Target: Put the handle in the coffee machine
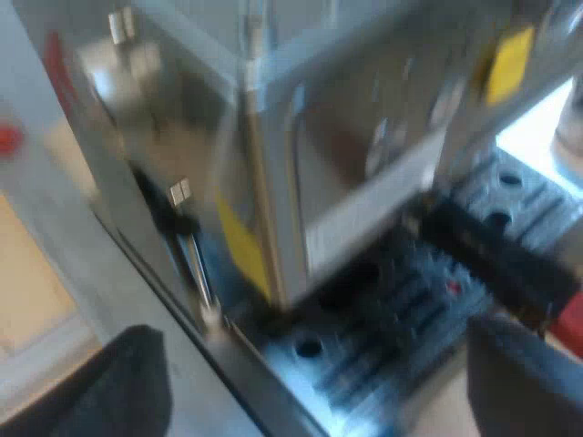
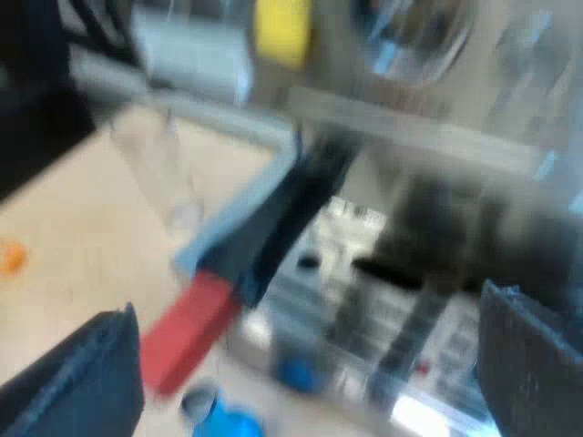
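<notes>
Left gripper (image 1: 319, 401): fingers spread wide with nothing between them, tilted toward a front corner of the coffee machine (image 1: 355, 155), above the drip tray (image 1: 383, 328).
Right gripper (image 2: 310, 382): fingers spread wide and empty, facing the machine's front, low over the tray's edge.
Handle (image 2: 264, 237): sticks out from the machine's front over the tray, with its red end (image 2: 187, 332) past the tray's edge. I cannot tell whether it is locked in.
Worktop (image 2: 82, 246): a glass (image 2: 164, 173) stands near the machine, and a blue tamper (image 2: 228, 426) sits by the tray's edge.
</notes>
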